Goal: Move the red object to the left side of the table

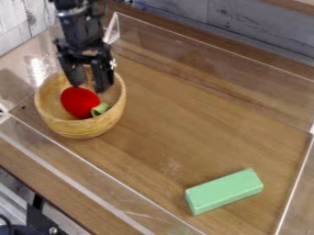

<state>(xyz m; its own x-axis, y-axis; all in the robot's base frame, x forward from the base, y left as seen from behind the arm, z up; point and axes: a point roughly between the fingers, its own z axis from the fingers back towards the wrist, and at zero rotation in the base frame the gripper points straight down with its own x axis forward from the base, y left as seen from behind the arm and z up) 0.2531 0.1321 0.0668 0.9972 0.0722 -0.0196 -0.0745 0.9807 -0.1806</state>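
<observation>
Wood-grain boards make up the table [208, 110], a brown, glossy top with long streaks running across it, fenced by low clear acrylic walls [147, 207] that catch pale reflections along their edges. Behind the far wall runs a strip of grey weathered planks [263, 20]. Next in size is the robot arm [76, 16], black and jointed, coming in from the upper left corner and pointing straight down. Below it sits the wooden bowl [76, 124], round, light tan, with a thick smooth rim and a hollow, resting on the left part of the tabletop close to the near wall. A green rectangular block [225, 191], matte and flat-sided with slightly softened corners, lies alone near the lower right, well apart from the bowl. Smallest is the red object [81, 100], a rounded, matte toy strawberry with a pale green leafy cap [103, 109] turned toward the right, lying inside the bowl's hollow. The gripper [88, 75] hangs over the bowl's far side, its dark fingers [106, 75] spread wide and reaching down just above the strawberry; they pinch nothing, and whether a tip touches the fruit cannot be told.
</observation>
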